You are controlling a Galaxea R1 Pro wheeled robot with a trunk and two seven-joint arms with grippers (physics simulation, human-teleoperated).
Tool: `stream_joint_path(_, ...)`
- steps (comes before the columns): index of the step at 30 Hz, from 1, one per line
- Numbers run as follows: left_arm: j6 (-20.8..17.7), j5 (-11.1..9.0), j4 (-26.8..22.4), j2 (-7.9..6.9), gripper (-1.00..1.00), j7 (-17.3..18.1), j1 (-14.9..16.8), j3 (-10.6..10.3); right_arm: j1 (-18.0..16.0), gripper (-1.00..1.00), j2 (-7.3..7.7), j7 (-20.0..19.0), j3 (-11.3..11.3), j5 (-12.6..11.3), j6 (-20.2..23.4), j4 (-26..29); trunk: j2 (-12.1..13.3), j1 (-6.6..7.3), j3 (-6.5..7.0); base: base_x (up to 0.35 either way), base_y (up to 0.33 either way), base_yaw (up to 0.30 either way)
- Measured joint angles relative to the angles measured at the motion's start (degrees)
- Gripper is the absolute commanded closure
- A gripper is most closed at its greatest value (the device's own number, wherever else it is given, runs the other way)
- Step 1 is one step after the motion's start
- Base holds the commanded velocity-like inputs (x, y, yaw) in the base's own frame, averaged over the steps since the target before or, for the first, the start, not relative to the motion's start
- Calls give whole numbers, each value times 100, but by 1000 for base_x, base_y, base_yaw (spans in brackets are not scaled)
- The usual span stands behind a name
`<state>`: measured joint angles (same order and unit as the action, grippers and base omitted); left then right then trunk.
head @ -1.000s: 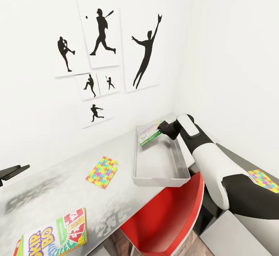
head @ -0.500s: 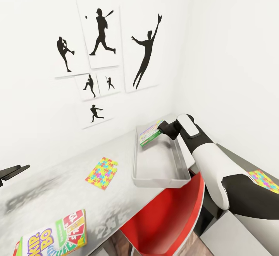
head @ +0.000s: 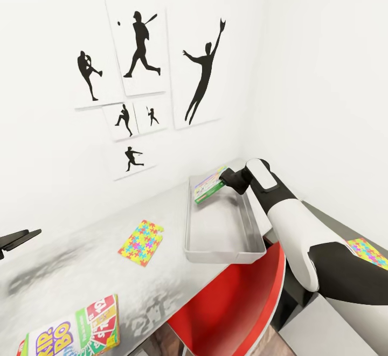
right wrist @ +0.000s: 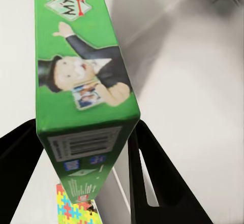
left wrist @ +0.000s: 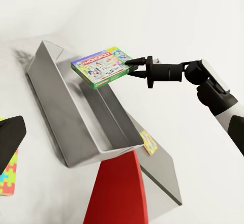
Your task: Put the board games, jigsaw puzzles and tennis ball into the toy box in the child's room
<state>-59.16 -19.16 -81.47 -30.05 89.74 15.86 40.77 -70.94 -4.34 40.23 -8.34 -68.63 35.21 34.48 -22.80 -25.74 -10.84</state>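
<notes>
Left gripper [head: 19, 236]: hangs at the near end of the table [head: 81, 270], well apart from the toy box — whether its fingers are parted I cannot tell.
Skip-Bo box [head: 73, 333]: flat on the table's near edge.
Jigsaw puzzle [head: 141, 242]: flat, beside the toy box.
Toy box [head: 221, 248]: empty.
Monopoly box [head: 209, 185]: above the toy box's far end, long axis across it.
Right gripper [head: 223, 181]: clamped on the Monopoly box's edge — the nearer arm; release should drop it in.
2nd jigsaw puzzle [head: 367, 252]: lower dark desk.
</notes>
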Motion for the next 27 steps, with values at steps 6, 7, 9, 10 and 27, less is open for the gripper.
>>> stream_joint_path(6, 0, 0, 0, 1, -100, 0, 0, 0, -1, 100, 0, -6, 0, -2, -1, 4, 0, -1, 0, 20, 0, 0)
stream_joint_path(7, 0, 0, 0, 1, -100, 0, 0, 0, 0, 100, 0, -7, 0, -1, 0, 6, 0, -1, 0, 4, 0, 0)
stream_joint_path(9, 0, 0, 0, 1, -100, 0, 0, 0, 0, 100, 0, -8, 0, -3, -1, 7, 0, -1, 0, 2, 0, 0)
stream_joint_path(10, 0, 0, 0, -2, -100, 0, 0, 0, -1, 100, 0, -8, 0, 0, -1, 8, 0, -1, 0, 1, 0, 0)
stream_joint_path(27, 0, 0, 0, 0, -100, 0, 0, 0, -1, 100, 0, -7, 0, -3, 2, 5, 1, -1, -56, 4, 0, 0)
